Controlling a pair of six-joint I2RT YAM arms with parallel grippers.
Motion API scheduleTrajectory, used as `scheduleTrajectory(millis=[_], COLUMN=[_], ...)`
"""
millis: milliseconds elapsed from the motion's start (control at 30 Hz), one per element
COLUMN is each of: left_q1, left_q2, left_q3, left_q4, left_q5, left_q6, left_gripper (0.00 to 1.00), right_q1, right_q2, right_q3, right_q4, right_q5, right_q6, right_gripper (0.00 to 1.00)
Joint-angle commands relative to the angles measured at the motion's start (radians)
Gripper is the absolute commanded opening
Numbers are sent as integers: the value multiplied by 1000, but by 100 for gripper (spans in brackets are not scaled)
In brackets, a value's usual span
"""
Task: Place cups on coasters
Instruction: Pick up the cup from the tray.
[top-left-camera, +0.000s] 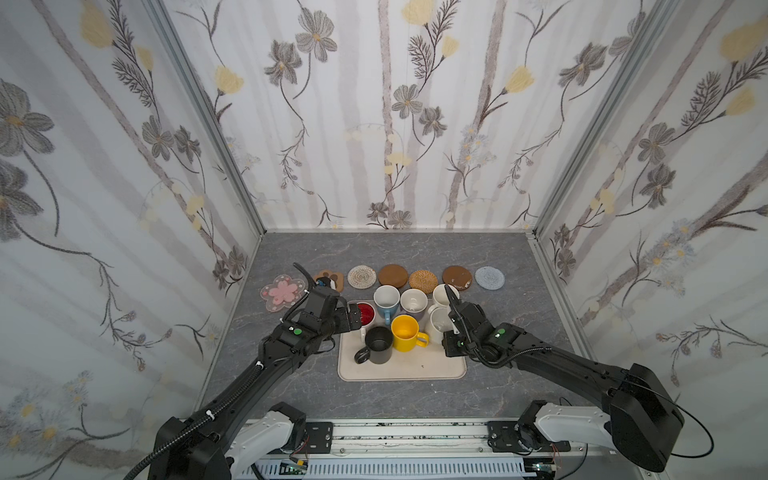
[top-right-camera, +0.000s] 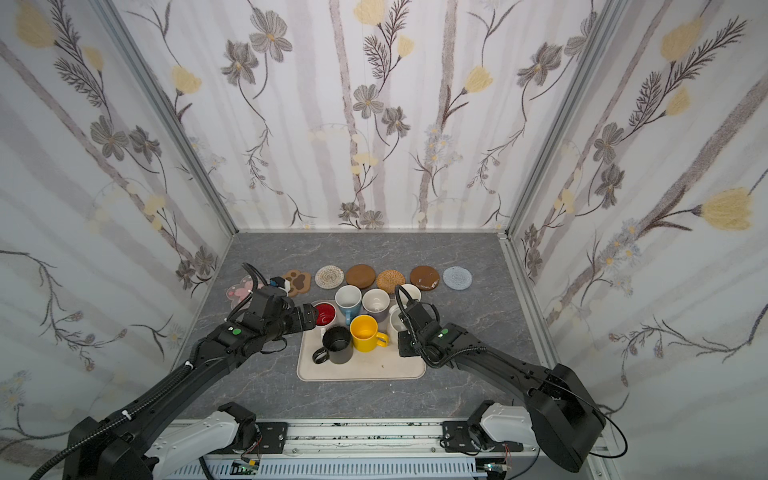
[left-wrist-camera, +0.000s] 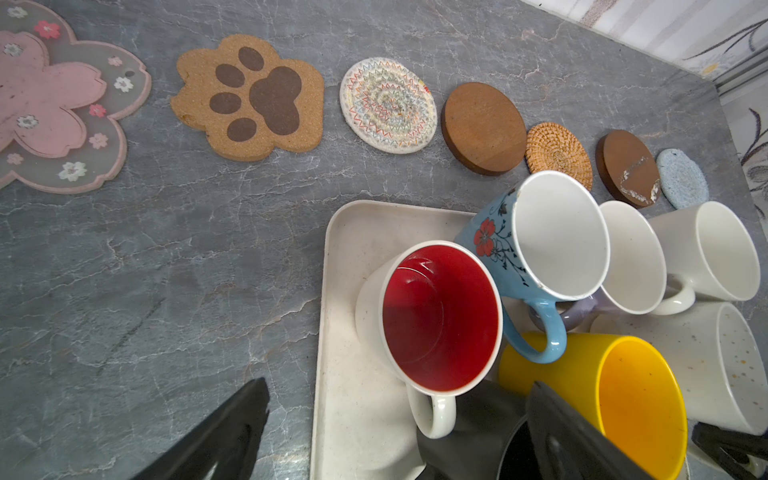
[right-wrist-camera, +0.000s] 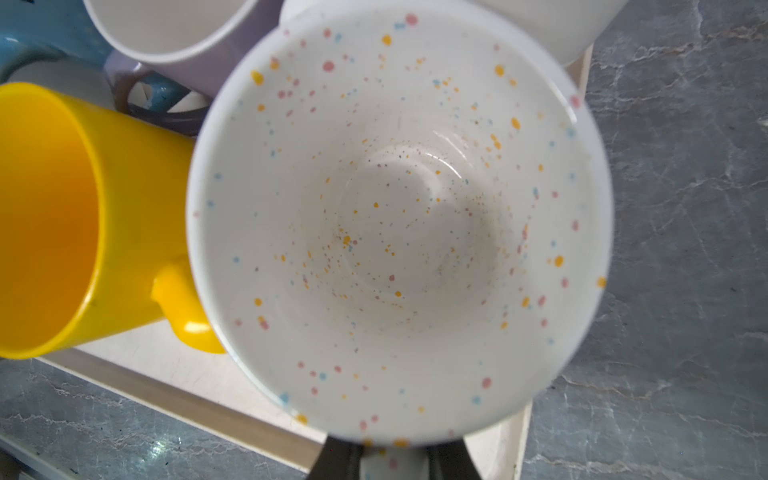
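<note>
Right gripper (right-wrist-camera: 392, 459) sits at the bottom edge of the right wrist view, its fingers (right-wrist-camera: 336, 461) flanking a speckled bit of the cream mug (right-wrist-camera: 399, 216), probably the handle; clamped or not, I cannot tell; the mug stands upright at the right side of the tray (top-left-camera: 399, 370) in a top view, under the right arm, with the grey coaster (top-left-camera: 489, 277) up and right of it; left gripper (left-wrist-camera: 399, 388) gapes wide before the red mug (left-wrist-camera: 440, 316)
</note>
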Motion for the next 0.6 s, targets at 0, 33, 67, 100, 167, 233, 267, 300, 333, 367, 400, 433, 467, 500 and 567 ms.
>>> scheduleTrajectory(millis=[0,33,67,100,167,233,267,300,333,367,400,433,467,500,567], left_q1=[1,0,0,0,0,-1,0,1,0,0,1,0,-1,1,-2], left_q2=[-6,-6,-8,-8,-9,-9,-9,-9,-11,-12,-13,-14,-14,-13,-9], left_q3=[4,4,4,4,4,3,3,2,2,2,2,2,1,4,8], left_q4=[3,3,3,3,3,3,3,3,3,3,3,3,3,3,3], left_q5=[-2,-4,-4,-6,-5,-7,-7,-7,-8,-8,-9,-7,-5,-4,-2], left_q6=[5,5,5,4,3,3,3,2,2,1,1,0,0,0,1], left_gripper=[100,100,100,100,100,100,100,100,100,100,100,100,100,100,100], right_q1=[4,4,4,4,4,4,4,4,4,5,4,4,4,4,3], right_q2=[-25,-33,-43,-52,-70,-85,-93,-100,-107,-117,-127,-137,-149,-162,-186], right_q3=[12,15,15,15,18,19,19,20,21,23,24,25,25,25,32], right_q4=[10,7,4,-1,-9,-17,-24,-33,-41,-50,-58,-64,-70,-77,-97], right_q5=[6,6,7,8,10,14,14,16,19,23,26,27,24,23,36], right_q6=[0,1,3,1,5,6,6,7,6,6,6,6,6,9,14], right_gripper=[10,9,9,8,8,7,6,6,6,5,5,6,6,6,6])
